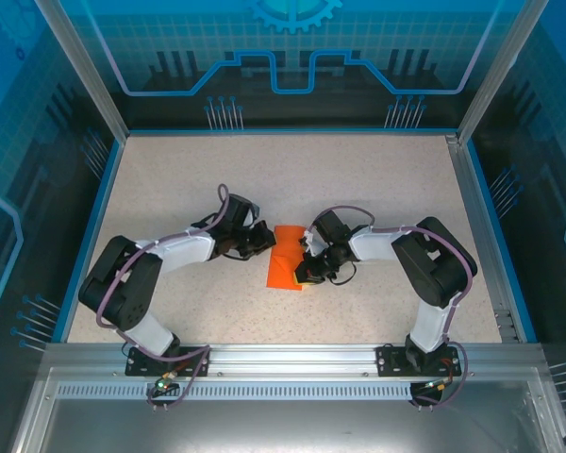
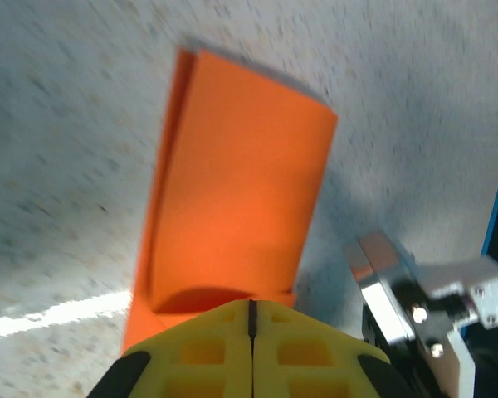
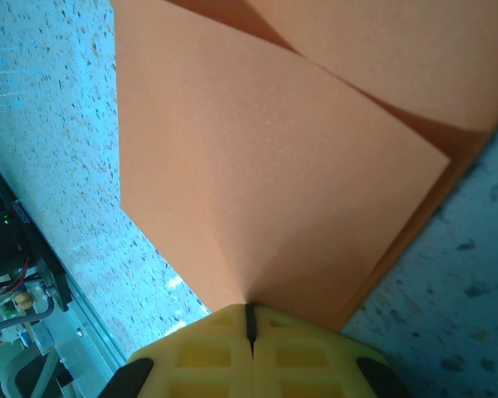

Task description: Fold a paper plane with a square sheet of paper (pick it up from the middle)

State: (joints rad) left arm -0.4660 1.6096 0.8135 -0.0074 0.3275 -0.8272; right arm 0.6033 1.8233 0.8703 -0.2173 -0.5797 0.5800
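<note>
Between left gripper (image 1: 266, 242) and right gripper (image 1: 307, 272) lies the square sheet of paper (image 1: 285, 255)

Far table (image 1: 292, 170): lay bare, open to either arm.
Centre: square sheet of paper (image 1: 285, 266) was crowded by left gripper (image 2: 251, 332) and right gripper (image 3: 250, 327) at its sides.
Edges: enclosure walls (image 1: 38, 189) closed it in.

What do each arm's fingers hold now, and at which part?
Right fingers pinch the orange paper at its edge; left fingers, shut, are at another edge, grip unclear.
</note>
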